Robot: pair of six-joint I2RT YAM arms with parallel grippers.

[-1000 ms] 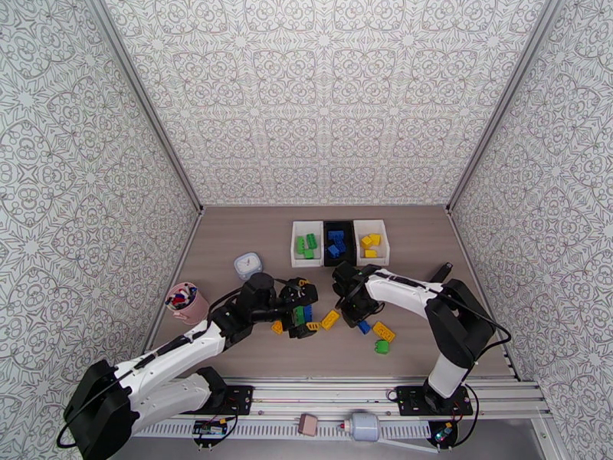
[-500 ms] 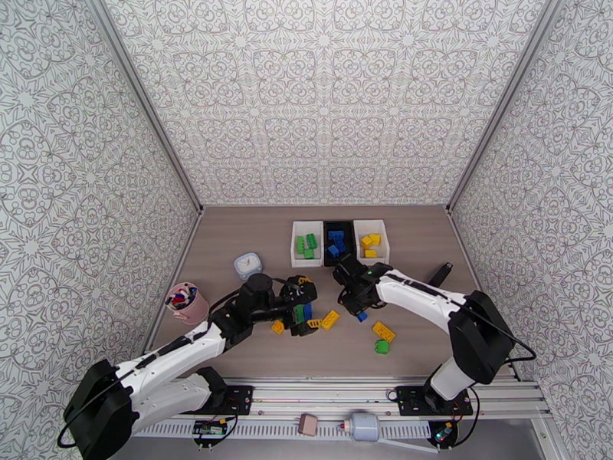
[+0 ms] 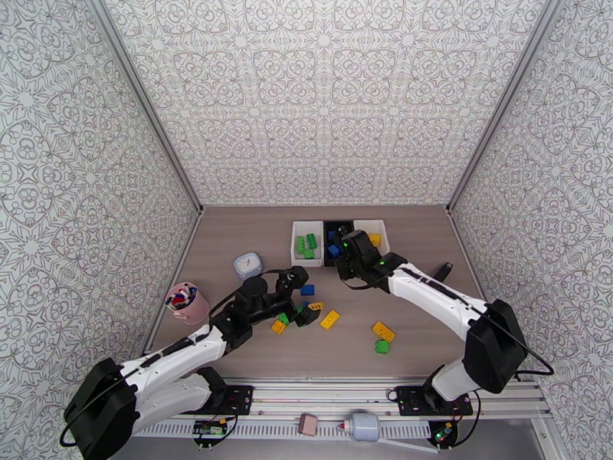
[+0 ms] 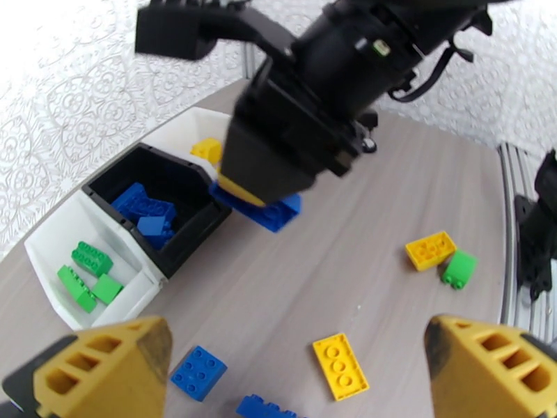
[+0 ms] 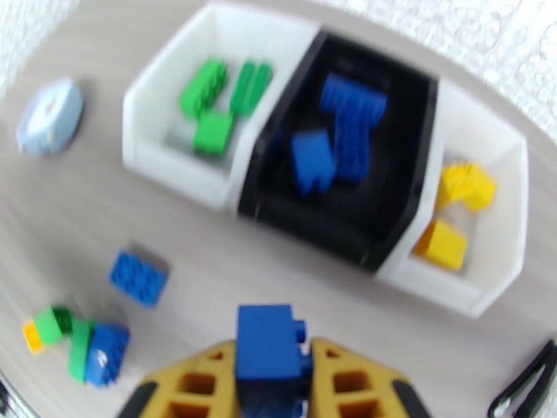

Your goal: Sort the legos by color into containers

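My right gripper (image 5: 273,351) is shut on a blue lego (image 5: 268,336) and holds it above the table, just in front of the black container (image 5: 348,203). The top view has this gripper (image 3: 342,253) at that bin's near edge. The black bin holds blue legos; the left white container (image 3: 307,243) holds green ones and the right white container (image 3: 373,238) yellow ones. My left gripper (image 3: 302,299) hangs open over loose legos: a blue one (image 4: 198,370), a yellow one (image 4: 340,357), and farther right a yellow (image 4: 430,249) and a green one (image 4: 459,267).
A pink cup (image 3: 186,300) stands at the left and a small round white-blue object (image 3: 247,264) behind my left arm. A black bracket (image 3: 443,271) lies right of the bins. A green, blue and yellow cluster (image 5: 76,339) sits under my left gripper.
My right gripper shut on the blue lego, lifted it off the table's middle and carried it back toward the black bin. The left gripper stayed open and drew back slightly.
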